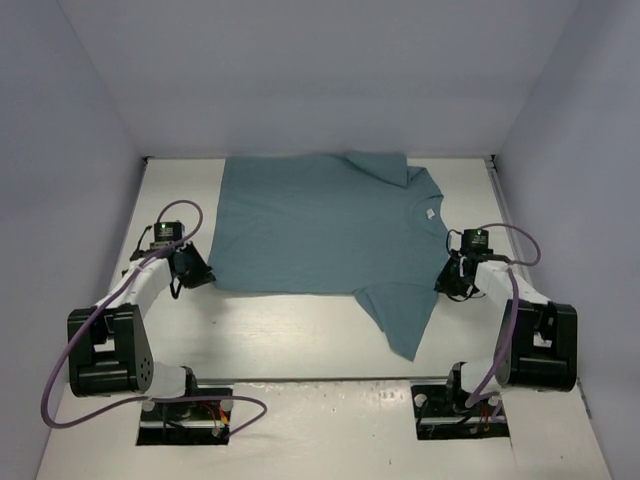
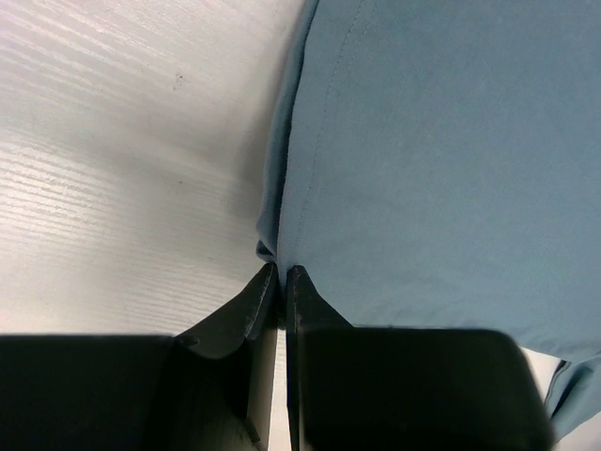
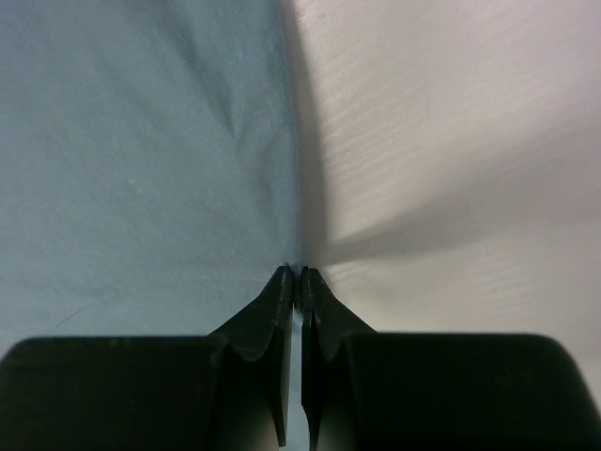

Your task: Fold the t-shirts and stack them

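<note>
A teal-blue t-shirt point(image 1: 320, 225) lies flat and sideways on the white table, collar and small white label point(image 1: 428, 213) to the right, hem to the left. The far sleeve point(image 1: 385, 165) is folded over; the near sleeve point(image 1: 400, 315) points toward the arm bases. My left gripper point(image 1: 208, 276) sits at the near-left hem corner. In the left wrist view its jaws point(image 2: 282, 272) are shut on the edge of the t-shirt point(image 2: 432, 169). My right gripper point(image 1: 442, 282) is at the right edge below the collar, jaws point(image 3: 299, 274) shut where the t-shirt point(image 3: 141, 160) ends.
Grey walls enclose the table point(image 1: 300, 340) on the left, back and right. Both arm bases point(image 1: 185, 415) stand at the near edge. Bare table surface shows left of the hem point(image 2: 122, 160) and right of the shirt point(image 3: 451, 160).
</note>
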Controlling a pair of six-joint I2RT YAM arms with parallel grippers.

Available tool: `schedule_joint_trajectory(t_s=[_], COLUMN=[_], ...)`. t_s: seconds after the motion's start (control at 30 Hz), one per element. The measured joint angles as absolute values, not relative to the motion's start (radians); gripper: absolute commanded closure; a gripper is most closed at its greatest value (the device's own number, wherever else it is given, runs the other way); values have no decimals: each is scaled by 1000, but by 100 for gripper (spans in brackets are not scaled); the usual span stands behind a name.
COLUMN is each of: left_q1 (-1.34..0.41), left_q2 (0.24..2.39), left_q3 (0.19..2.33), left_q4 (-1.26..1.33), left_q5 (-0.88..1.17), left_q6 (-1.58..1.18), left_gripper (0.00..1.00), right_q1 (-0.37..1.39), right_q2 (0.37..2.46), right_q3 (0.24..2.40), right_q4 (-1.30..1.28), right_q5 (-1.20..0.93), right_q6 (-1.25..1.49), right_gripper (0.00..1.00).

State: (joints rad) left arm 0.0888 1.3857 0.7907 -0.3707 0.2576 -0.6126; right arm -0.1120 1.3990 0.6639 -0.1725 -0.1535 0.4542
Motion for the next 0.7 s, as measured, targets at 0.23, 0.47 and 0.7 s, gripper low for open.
schedule_joint_trajectory(t_s=[0.23,0.47,0.7], left_q1=[102,137,160], left_q2=[1298,1262,1302], left_q3=[791,791,827], left_q4=[-403,-423,-444], left_q5=[257,258,268], left_q6=[-612,-612,-619], left_gripper=[100,100,100], right_q1=[-112,-112,-120], right_q2=[1273,1248,1252], right_q3=[664,678,808], right_q4=[-225,-291,-348], right_q5=[-146,-131,-127], right_q6=[471,486,489], right_gripper=[100,100,100])
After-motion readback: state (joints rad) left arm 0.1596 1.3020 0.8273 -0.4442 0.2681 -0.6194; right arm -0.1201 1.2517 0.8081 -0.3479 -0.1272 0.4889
